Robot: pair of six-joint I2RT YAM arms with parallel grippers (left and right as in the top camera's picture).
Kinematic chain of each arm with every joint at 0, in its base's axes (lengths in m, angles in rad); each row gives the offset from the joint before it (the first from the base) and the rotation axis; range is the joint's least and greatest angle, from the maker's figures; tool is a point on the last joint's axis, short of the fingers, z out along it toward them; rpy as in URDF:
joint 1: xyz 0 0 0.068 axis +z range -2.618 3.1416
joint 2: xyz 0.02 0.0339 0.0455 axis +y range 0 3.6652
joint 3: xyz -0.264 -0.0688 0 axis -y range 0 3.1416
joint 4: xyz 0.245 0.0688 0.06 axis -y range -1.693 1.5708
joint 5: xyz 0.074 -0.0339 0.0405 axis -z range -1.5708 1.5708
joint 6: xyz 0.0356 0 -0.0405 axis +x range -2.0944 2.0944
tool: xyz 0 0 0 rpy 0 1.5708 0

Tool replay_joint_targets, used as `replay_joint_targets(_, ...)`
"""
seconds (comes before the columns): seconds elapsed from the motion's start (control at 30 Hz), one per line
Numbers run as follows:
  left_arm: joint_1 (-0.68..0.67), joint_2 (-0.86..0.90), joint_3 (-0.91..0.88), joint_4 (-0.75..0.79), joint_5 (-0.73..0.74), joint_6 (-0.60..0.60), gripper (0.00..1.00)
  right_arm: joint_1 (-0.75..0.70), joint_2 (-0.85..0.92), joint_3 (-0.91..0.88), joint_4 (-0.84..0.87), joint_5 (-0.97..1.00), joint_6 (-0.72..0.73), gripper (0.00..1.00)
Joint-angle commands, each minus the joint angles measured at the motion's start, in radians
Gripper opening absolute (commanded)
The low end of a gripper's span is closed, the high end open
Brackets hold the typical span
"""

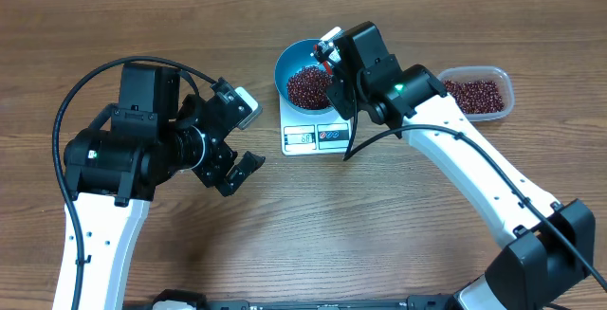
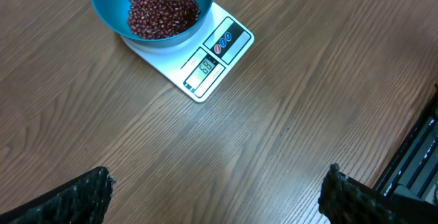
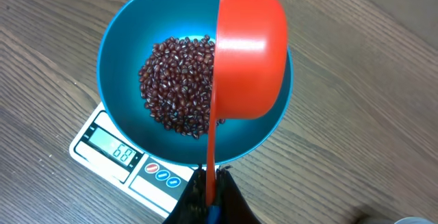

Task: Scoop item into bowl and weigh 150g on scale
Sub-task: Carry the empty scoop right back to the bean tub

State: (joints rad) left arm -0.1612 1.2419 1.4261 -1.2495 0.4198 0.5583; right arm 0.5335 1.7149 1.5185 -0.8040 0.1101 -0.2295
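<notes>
Right gripper [image 3: 209,200] was clamped on scoop [image 3: 250,53] handle, axis 6-to-12, cup over bowl [image 3: 123,46] on scale [image 3: 109,152], beans [image 3: 174,87] inside. Tub [image 1: 479,92] sat at bowl's 3 o'clock overhead; right arm nearer. Left gripper [image 1: 245,139] jaws apart.

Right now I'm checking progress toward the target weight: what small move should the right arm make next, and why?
Probably swing the right tool, shut on the red scoop, over to the clear tub for another load: the scoop is tipped over the blue bowl, and the scale display shows only two digits.
</notes>
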Motion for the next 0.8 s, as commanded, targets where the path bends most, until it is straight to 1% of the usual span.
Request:
replay_joint_targets(0.0,0.004,0.001,0.014,0.000,0.015,0.022,1.00,-0.021,-0.058,0.035,-0.009,0.005,0.041,0.04)
replay_joint_targets(0.13,0.004,0.001,0.014,0.000,0.014,0.022,1.00,-0.068,-0.104,0.035,-0.065,0.005,0.149,0.04)
replay_joint_targets(0.3,0.004,0.001,0.014,0.000,0.014,0.022,1.00,-0.165,-0.144,0.042,-0.164,0.004,0.155,0.04)
replay_joint_targets(0.37,0.004,0.001,0.014,0.000,0.014,0.022,0.99,-0.212,-0.144,0.071,-0.254,0.005,0.159,0.04)
replay_joint_targets(0.47,0.004,0.001,0.014,0.000,0.014,0.022,0.99,-0.299,-0.144,0.127,-0.388,0.007,0.232,0.04)
replay_joint_targets(0.57,0.004,0.001,0.014,0.000,0.014,0.022,1.00,-0.382,-0.144,0.181,-0.464,0.002,0.280,0.04)
replay_joint_targets(0.63,0.004,0.001,0.014,0.000,0.014,0.022,1.00,-0.429,-0.142,0.215,-0.510,-0.011,0.286,0.04)
replay_joint_targets(0.67,0.004,0.001,0.014,0.000,0.014,0.022,1.00,-0.464,-0.136,0.243,-0.558,-0.035,0.285,0.04)
replay_joint_targets(0.77,0.004,0.001,0.014,0.000,0.015,0.022,1.00,-0.513,-0.115,0.274,-0.632,-0.044,0.285,0.04)
